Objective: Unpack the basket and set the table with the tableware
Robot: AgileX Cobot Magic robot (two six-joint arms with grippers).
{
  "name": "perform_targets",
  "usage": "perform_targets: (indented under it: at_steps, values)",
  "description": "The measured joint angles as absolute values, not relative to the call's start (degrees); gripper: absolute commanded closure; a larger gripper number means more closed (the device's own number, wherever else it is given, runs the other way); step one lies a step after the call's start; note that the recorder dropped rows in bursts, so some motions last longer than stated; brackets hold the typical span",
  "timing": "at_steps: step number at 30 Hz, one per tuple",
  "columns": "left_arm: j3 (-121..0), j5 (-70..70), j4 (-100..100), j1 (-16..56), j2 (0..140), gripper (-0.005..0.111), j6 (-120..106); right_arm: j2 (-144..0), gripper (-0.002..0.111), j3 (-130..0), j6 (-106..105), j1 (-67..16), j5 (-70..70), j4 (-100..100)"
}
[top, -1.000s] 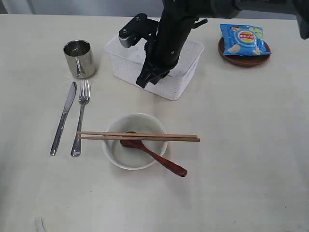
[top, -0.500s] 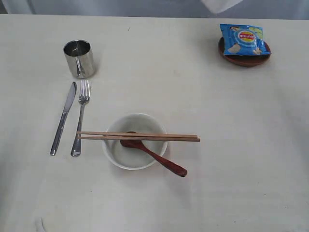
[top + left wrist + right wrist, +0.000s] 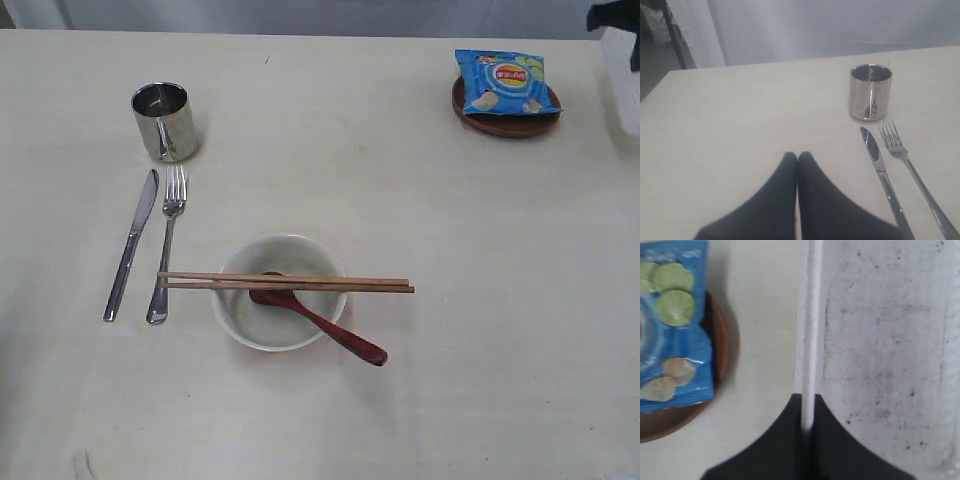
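Off to the left, left gripper (image 3: 797, 159) well above the table (image 3: 470, 330), fingers pressed together, nothing between them.

Next, one steel cup (image 3: 162, 122), upright, mouth up. Just nearer the front edge, one knife (image 3: 131, 245) and one fork (image 3: 166, 246), side by side without touching, long axes running front to back, blade tip and tines toward the cup, handles toward the front edge.

In the middle, one pale bowl (image 3: 226, 312), upright. Two chopsticks (image 3: 285, 284) flat across its rim, touching each other, long axis left to right, ends overhanging on both sides. One reddish-brown spoon (image 3: 322, 326), scoop end down inside the bowl, handle slanting out over the rim toward the front right.

Far right at the back, one brown plate (image 3: 505, 124) with one blue chip bag (image 3: 503, 80) lying on it.

At the very right edge, one white basket (image 3: 622, 78), only a sliver in the exterior view, just beside the plate; long axis impossible to tell. Right gripper (image 3: 808, 401) pinching the basket's upper rim, one finger on each side of the wall, rim running straight away from the fingertips.
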State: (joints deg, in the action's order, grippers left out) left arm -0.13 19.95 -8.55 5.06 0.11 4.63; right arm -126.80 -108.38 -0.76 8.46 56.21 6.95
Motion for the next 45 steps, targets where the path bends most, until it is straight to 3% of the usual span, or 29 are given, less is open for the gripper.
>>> perform_targets:
  at_steps: [6, 15, 26, 33, 45]
  values:
    - [-0.1, 20.0, -8.6, 5.1, 0.1, 0.107, 4.6, -131.8, 0.109, -108.4, -2.5, 9.5, 55.0, 4.7]
    - [-0.1, 20.0, -8.6, 5.1, 0.1, 0.107, 4.6, -133.6, 0.109, -109.1, -24.2, 9.7, 53.3, -8.8]
    - [-0.1, 20.0, -8.6, 5.1, 0.1, 0.107, 4.6, -134.0, 0.109, -109.1, -49.0, 7.3, 63.6, -24.0]
    - [-0.1, 20.0, -8.6, 5.1, 0.1, 0.107, 4.6, -134.1, 0.109, -109.1, -42.1, -0.2, 65.4, -23.8]
    - [-0.1, 20.0, -8.6, 5.1, 0.1, 0.107, 4.6, -132.3, 0.109, -109.1, -3.7, -16.1, 62.1, -10.0]
